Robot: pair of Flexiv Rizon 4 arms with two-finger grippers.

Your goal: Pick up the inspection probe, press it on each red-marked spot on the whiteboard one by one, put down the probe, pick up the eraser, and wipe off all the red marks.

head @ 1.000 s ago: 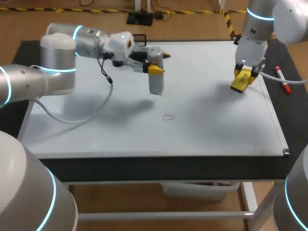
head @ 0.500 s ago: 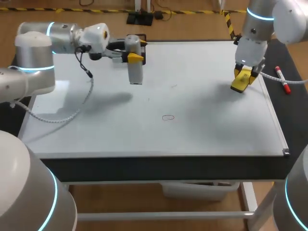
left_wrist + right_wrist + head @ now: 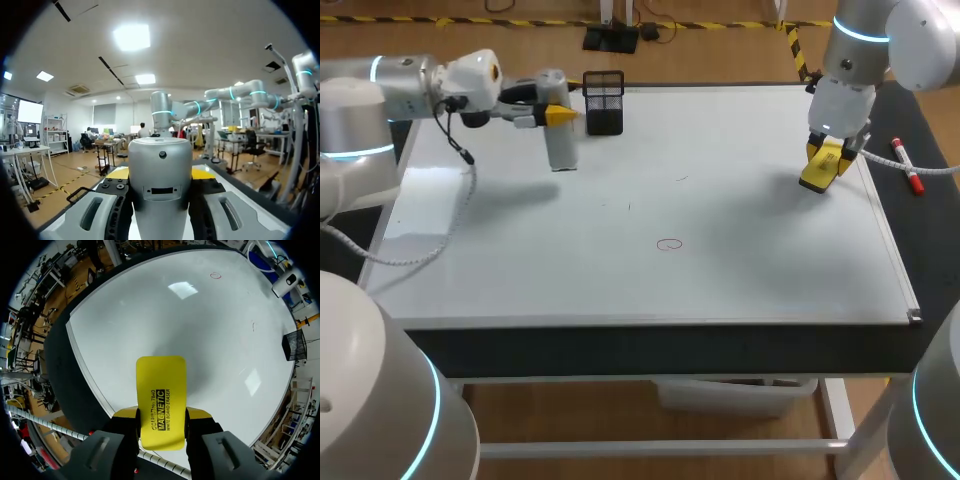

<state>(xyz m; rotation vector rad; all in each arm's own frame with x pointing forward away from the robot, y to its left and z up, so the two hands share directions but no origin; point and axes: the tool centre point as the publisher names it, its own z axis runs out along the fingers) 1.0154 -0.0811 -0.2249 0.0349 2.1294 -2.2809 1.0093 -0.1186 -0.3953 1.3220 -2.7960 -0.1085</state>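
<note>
The whiteboard (image 3: 740,280) lies flat on the bench (image 3: 924,240) and covers most of it. In the head view, a small red circle mark (image 3: 669,244) sits on the near middle part of the board. Two faint short strokes (image 3: 680,179) lie a little farther back; their colour cannot be determined.

Right side: the right tool (image 3: 823,160) is positioned above the board near its right edge, about midway to the far side. It is clenched on the yellow eraser (image 3: 817,178), with one finger on each long side. In the right wrist view, the eraser projects ahead of the fingers toward the board surface. Whether the eraser touches the board cannot be determined. A red-capped marker pen (image 3: 908,167) lies on the dark bench just beyond the board's right edge, near the right tool but apart from it.

Far left: the left tool (image 3: 560,115) is held over the far left part of the board, fingers pointing sideways toward the middle. It is grasping the inspection probe (image 3: 559,148), a silver cylinder that hangs upright from the fingers. The probe's shadow falls well to its side on the board. In the left wrist view, the probe fills the gap between both fingers.

A black mesh basket (image 3: 604,102) stands at the board's far edge, just beside the left tool.
</note>
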